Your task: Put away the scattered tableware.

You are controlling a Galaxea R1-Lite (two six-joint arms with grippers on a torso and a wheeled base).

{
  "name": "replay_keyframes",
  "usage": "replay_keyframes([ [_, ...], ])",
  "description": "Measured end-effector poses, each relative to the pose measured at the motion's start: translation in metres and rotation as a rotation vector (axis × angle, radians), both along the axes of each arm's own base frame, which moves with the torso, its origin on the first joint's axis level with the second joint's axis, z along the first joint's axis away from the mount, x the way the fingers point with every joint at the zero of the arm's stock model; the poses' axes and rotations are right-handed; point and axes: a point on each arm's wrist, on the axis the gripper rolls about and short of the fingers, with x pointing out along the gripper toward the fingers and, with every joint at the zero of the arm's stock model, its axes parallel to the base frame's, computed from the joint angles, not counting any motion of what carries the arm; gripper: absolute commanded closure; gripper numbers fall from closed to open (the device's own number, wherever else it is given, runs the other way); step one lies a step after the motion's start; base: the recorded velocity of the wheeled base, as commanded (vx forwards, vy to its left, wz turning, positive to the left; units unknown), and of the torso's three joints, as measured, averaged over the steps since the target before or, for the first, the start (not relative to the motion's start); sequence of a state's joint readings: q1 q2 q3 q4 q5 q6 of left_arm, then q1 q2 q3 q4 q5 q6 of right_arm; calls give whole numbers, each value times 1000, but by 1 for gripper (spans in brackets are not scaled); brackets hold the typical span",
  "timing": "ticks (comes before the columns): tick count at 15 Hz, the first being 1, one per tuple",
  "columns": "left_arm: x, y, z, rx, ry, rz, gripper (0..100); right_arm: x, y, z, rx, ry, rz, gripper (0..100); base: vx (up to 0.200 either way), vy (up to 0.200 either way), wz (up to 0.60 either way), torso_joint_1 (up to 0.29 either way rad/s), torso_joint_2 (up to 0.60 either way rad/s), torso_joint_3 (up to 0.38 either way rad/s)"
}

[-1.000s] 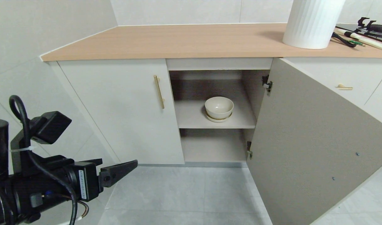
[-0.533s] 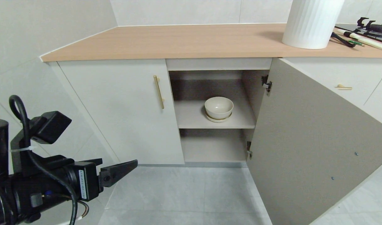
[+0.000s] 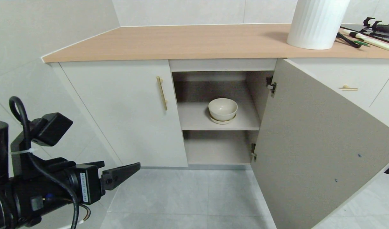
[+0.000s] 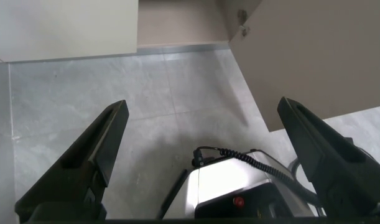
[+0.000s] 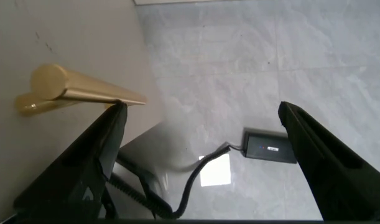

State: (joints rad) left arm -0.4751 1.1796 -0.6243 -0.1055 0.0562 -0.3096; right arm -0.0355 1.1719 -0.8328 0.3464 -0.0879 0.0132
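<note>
Bowl (image 3: 222, 108) on saucer (image 3: 222, 121) on the upper cupboard shelf (image 3: 194, 119), door (image 3: 309, 136) open. Left claw (image 4: 203, 106) released above the floor (image 4: 177, 81); right claw (image 5: 203, 107) released, just beside the door handle (image 5: 71, 87).

Countertop (image 3: 181, 41), cupboards (image 3: 124, 111) and tiled walls (image 3: 181, 11) mark a kitchen.

The upper shelf (image 3: 194, 119) carries a saucer (image 3: 222, 121) (bowl (image 3: 222, 108) on it); the countertop (image 3: 181, 41), a white ribbed container (image 3: 317, 25)
</note>
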Motion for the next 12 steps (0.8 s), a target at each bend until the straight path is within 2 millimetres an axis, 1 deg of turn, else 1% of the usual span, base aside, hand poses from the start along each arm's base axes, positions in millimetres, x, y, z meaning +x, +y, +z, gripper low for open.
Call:
replay_keyframes([
  [5,0,0,0,0,0,-1,0,-1,-2,1,-37,-10,-39,0,0,0,0,0,0,0],
  [9,0,0,0,0,0,-1,0,-10,-1,3,-57,20,-23,0,0,0,0,0,0,0],
  [12,0,0,0,0,0,0,0,-9,-2,4,-60,15,-30,0,0,0,0,0,0,0],
])
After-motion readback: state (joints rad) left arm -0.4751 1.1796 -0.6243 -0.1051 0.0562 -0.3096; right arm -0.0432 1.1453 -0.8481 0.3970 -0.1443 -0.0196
